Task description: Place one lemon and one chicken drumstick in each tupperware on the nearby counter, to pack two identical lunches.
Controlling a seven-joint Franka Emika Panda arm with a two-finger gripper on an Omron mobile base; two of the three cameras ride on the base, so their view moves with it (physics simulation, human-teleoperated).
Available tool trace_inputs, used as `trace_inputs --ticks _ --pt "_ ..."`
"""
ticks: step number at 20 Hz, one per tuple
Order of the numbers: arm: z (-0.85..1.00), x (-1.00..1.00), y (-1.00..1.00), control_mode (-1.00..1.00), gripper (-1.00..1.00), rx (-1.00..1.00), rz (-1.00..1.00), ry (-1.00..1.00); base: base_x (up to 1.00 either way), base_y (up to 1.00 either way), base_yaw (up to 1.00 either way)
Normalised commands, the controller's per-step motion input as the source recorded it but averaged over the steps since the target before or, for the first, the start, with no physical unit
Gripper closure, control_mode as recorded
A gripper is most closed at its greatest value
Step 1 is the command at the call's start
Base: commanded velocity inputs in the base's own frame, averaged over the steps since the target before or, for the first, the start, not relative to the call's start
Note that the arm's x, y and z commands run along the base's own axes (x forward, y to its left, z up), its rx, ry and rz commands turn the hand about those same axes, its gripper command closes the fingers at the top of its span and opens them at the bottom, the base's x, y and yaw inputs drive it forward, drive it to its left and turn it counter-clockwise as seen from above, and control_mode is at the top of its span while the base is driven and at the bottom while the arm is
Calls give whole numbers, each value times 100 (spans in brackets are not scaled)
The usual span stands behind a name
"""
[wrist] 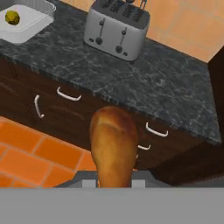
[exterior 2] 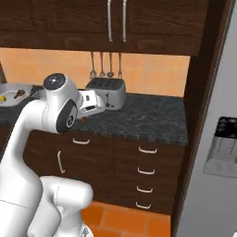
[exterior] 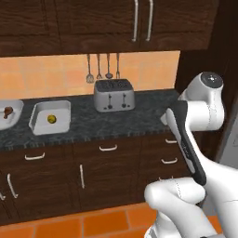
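Progress | left of toaster [exterior: 114, 95]: square container [exterior: 51, 117] has lemon [exterior: 51, 119] only; far container [exterior: 10, 114] has drumstick | gripper [wrist: 114, 183] grasps drumstick [wrist: 113, 146], not yet placed

At the bottom centre of the hand view the chicken drumstick [wrist: 113, 146] blocks the fingertips, its lower end lost behind the grey band. At the left edge of the left base view the wide tupperware [exterior: 14, 113] is cut off. In the right base view the arm hides the toaster's [exterior 2: 111, 91] left end; the squarer tupperware [wrist: 27, 22] is clipped in the hand view's upper left.
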Motion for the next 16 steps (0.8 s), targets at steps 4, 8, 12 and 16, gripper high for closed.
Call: trace_inputs --ticks 4,8,12,16 --pt "0 0 0 100 100 0 0 0 75 100 -4" --pt "0 0 0 100 100 0 0 0 86 100 -6" --pt "0 0 0 100 100 0 0 0 66 100 -17" --pt "0 0 0 100 100 0 0 0 18 100 -14"
